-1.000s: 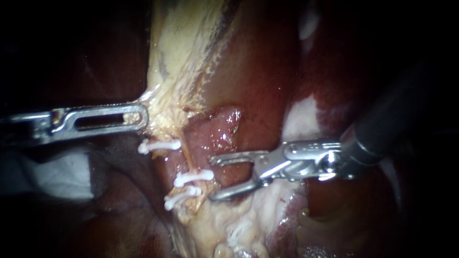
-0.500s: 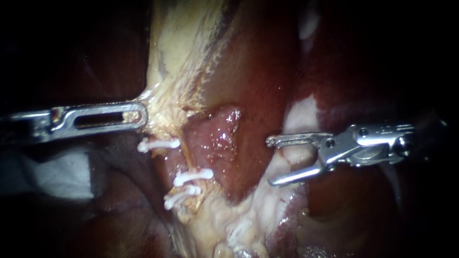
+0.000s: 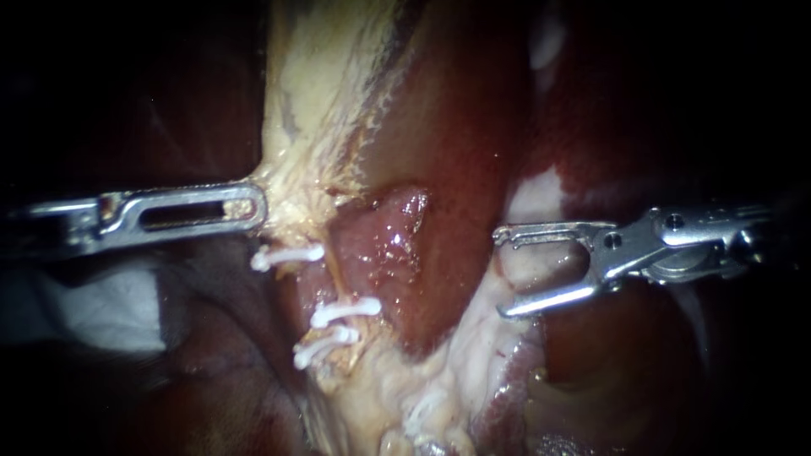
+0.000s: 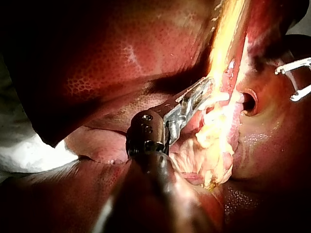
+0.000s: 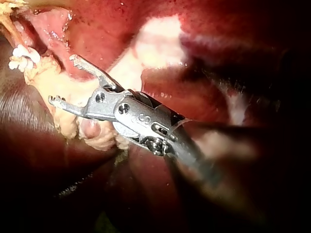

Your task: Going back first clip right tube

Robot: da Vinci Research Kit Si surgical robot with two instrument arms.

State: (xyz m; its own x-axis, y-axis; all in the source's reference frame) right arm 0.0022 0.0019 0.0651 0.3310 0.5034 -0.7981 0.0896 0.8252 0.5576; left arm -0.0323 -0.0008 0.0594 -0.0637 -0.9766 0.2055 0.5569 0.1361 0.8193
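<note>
Jaws on my right instrument [image 3: 502,274] are gaping wide at the right of the frame and gripping nothing. They are hovering over pale tissue [image 3: 473,338] at the edge of the dark red liver [image 3: 456,110]. Over at centre-left, three white clips [image 3: 342,311] are sitting in a loose column. The topmost clip [image 3: 287,253] is lying just under the tip of my left instrument [image 3: 249,205], and which one is the task's clip I cannot tell. A glistening pink mound [image 3: 384,236] is lying between the clips and the open jaws, keeping them well apart. My left instrument is reaching in from the left edge, its jaws clamping the yellowish fatty strip [image 3: 312,110] that is running up the frame. In the right wrist view, my right instrument [image 5: 62,79] is showing the same spread, with the clips [image 5: 22,56] ahead of it. In the left wrist view, my left instrument [image 4: 201,92] is biting that yellow strip [image 4: 228,43].
</note>
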